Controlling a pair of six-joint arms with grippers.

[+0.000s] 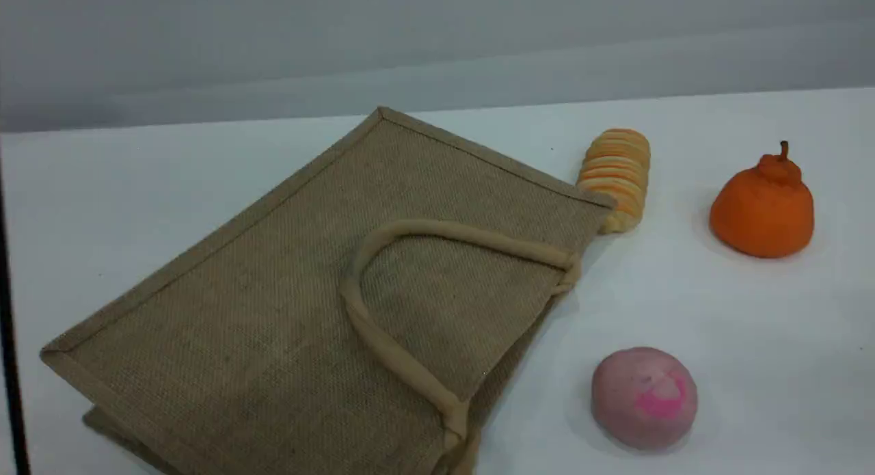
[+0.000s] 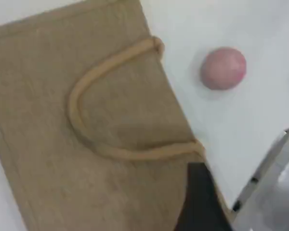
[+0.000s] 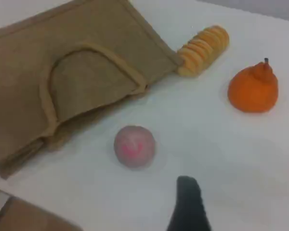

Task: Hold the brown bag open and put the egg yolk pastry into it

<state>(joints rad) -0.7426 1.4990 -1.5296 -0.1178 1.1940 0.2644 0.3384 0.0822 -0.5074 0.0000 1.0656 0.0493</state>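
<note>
The brown bag [image 1: 287, 311] is lying flat on the left of the table [image 1: 718, 311], mouth facing the pink bun [image 1: 644, 397]; the striped bread [image 1: 616, 178] is touching its far corner. The egg yolk pastry is that pink bun. Both grippers are hanging released, grasping nothing.
</note>
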